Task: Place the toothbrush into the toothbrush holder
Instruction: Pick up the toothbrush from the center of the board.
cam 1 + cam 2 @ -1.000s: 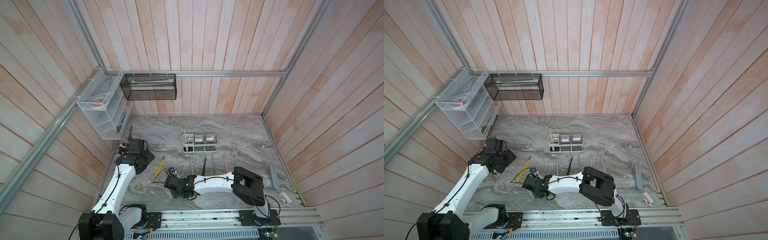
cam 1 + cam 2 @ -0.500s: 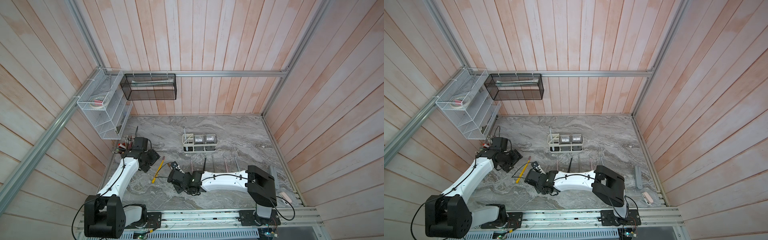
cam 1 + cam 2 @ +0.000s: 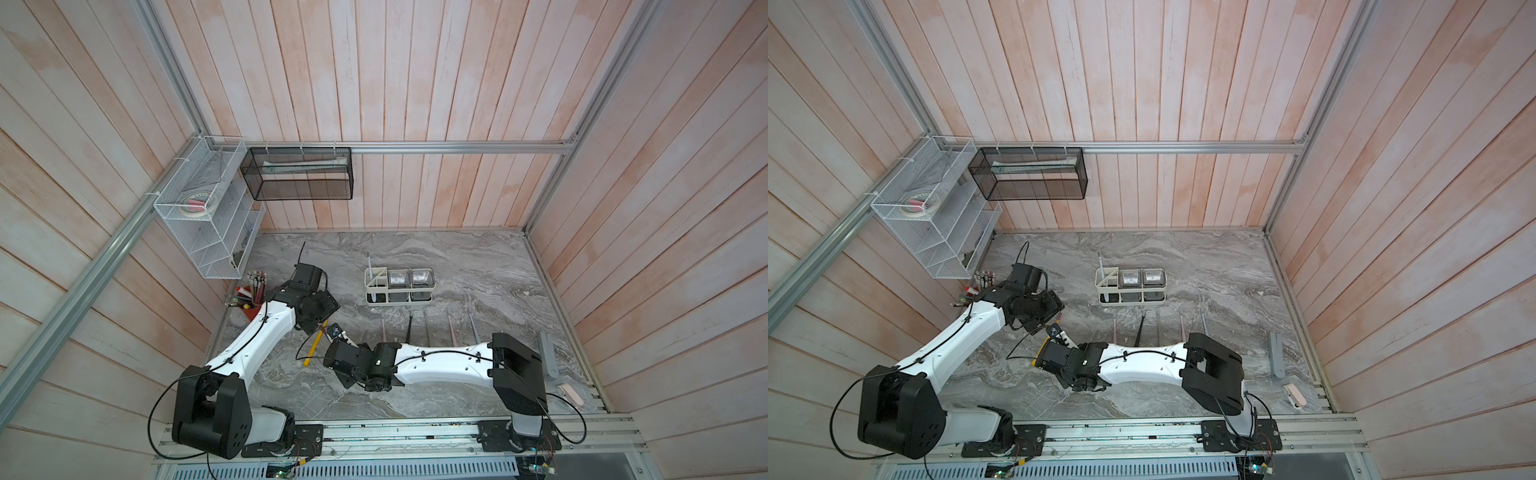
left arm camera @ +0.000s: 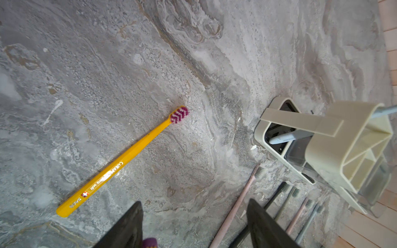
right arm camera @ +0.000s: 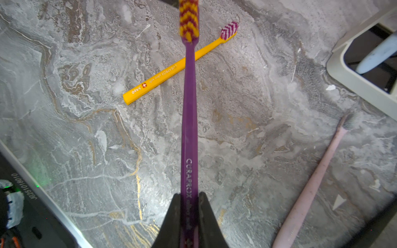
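The right fingers (image 5: 169, 221) are clamping the purple toothbrush (image 5: 189, 120) by its handle's tail, leaving shaft and bristled head jutting free, seemingly for a handover. The left fingers (image 4: 126, 229) are hanging spread wide just beside that head. The cream toothbrush holder (image 4: 322, 150) is standing well apart on the table (image 5: 236, 150), its slots facing up.

The left jaws have been swung away from the red cup of pens (image 3: 250, 311) and carried out over the desk (image 3: 478, 266), up to the bristle end of the purple toothbrush (image 5: 189, 120). The right jaws, clamped on that handle, have been edged toward the left arm (image 3: 257, 336), and the right elbow (image 3: 517, 370) has been shifted outward.
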`<state>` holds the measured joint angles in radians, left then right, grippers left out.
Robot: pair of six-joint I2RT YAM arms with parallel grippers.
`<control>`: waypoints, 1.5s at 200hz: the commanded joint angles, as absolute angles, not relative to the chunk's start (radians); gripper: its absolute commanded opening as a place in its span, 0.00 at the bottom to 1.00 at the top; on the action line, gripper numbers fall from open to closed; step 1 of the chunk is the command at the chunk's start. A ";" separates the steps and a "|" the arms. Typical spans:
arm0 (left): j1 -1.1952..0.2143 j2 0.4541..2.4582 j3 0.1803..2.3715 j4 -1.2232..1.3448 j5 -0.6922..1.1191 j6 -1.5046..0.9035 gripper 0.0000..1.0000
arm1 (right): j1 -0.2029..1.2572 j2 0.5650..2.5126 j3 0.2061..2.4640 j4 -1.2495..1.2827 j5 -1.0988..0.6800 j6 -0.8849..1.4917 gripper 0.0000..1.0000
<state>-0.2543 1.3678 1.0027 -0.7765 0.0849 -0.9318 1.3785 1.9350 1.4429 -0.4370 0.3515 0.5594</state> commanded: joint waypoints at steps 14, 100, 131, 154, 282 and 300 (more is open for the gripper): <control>-0.259 1.370 1.008 -0.793 0.053 -0.949 0.73 | 1.379 1.946 1.479 -0.485 0.433 0.555 0.05; -0.302 1.393 1.006 -0.778 0.055 -0.965 0.57 | 1.372 1.991 1.532 -0.517 0.477 0.549 0.04; -0.303 1.388 1.005 -0.776 0.057 -0.962 0.49 | 1.365 1.999 1.534 -0.522 0.482 0.546 0.03; -0.304 1.387 0.995 -0.773 0.059 -0.961 0.42 | 1.352 1.994 1.531 -0.518 0.484 0.549 0.03; -0.305 1.417 1.000 -0.761 0.052 -0.962 0.34 | 1.351 1.988 1.552 -0.522 0.474 0.548 0.01; -0.305 1.423 0.998 -0.760 0.050 -0.963 0.34 | 1.350 1.986 1.551 -0.522 0.468 0.548 0.01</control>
